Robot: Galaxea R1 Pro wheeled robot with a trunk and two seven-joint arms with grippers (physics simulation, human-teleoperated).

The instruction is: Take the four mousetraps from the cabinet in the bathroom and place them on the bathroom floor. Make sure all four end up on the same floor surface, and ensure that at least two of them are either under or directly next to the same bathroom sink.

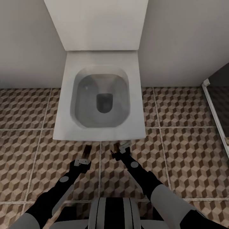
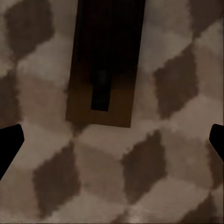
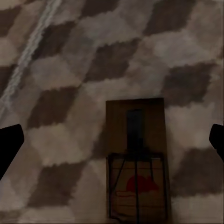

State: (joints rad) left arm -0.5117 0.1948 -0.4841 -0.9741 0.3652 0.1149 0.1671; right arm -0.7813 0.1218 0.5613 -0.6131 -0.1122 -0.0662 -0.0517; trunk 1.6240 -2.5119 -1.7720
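On the cube-patterned brown and beige tiled bathroom floor (image 1: pixel 187 149), before a white rectangular toilet (image 1: pixel 100 95), the left claw (image 1: pixel 82 161) hangs wide above one flat brown wooden mousetrap (image 2: pixel 105 65), the right claw (image 1: pixel 123 149) wide above another mousetrap (image 3: pixel 136 161): two laid, neither beside a sink.

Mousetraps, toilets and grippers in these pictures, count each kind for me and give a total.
Mousetraps: 2, one ahead of the left gripper at, one at the right gripper at, both flat on the bathroom floor.
Toilets: 1.
Grippers: 2, both open.
Total: 5.
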